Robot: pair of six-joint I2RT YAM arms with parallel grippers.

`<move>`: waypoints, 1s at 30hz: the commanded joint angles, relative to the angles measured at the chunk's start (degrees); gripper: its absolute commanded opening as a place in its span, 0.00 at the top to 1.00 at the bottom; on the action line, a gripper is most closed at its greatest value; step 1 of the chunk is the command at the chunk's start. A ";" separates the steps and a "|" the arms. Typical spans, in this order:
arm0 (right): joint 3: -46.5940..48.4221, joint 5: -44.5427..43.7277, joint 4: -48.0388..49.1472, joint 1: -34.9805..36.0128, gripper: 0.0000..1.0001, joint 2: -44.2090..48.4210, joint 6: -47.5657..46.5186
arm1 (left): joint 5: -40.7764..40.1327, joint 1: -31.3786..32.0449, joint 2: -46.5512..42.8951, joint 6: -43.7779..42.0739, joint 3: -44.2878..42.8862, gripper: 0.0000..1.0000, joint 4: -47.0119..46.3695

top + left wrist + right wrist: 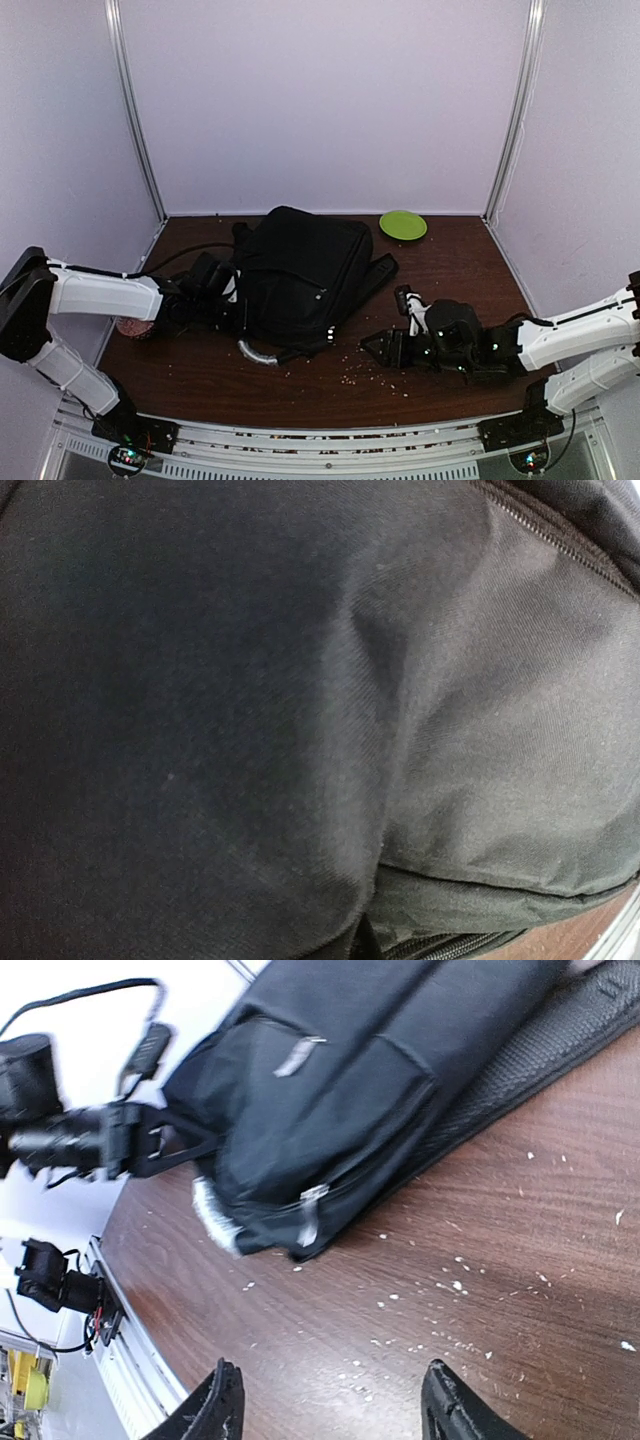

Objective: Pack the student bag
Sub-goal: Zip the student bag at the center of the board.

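While the right gripper [330, 1392] hangs with jaws spread and empty just above the table [450, 265], the left gripper [215, 285] is clenched tight, pressed against the left side of the student bag [300, 265], which lies slumped mid-table.

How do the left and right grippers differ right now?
The left gripper is shut; the right gripper is open with nothing between its fingers. The left gripper is pressed against the student bag, and fabric fills its wrist view. The right gripper is clear of the bag, over bare table strewn with crumbs. Shared: both sit low near the tabletop, on either side of the bag.
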State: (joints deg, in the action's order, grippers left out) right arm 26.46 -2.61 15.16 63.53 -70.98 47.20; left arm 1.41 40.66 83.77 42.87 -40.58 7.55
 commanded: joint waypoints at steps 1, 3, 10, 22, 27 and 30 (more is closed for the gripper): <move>-1.33 -7.33 -2.37 2.19 0.40 4.44 -2.85 | 2.33 -3.99 3.22 -6.55 -4.72 1.00 -6.32; -2.12 -9.89 -2.08 2.28 0.40 5.93 -2.25 | 3.57 -5.01 2.24 -6.64 -4.57 0.86 -6.69; -5.79 -16.94 6.22 2.16 0.39 5.87 0.81 | 1.88 -0.32 -9.59 1.85 0.59 0.03 -2.11; 13.77 -7.41 -1.75 1.69 0.39 -13.82 -12.10 | -13.31 14.88 -6.82 25.50 -2.72 0.03 0.19; 20.90 -10.02 -6.53 1.69 0.38 -22.45 -12.26 | -13.62 14.81 -2.90 26.65 -6.88 0.06 0.30; 24.69 -9.24 -8.84 1.74 0.38 -26.95 -12.30 | -13.00 14.42 -0.97 27.21 -7.22 0.06 0.29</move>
State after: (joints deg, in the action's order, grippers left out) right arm 47.13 -11.60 11.81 65.25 -93.45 36.21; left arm -10.35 55.64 80.77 67.85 -45.91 8.25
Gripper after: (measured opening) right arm 0.616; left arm 0.942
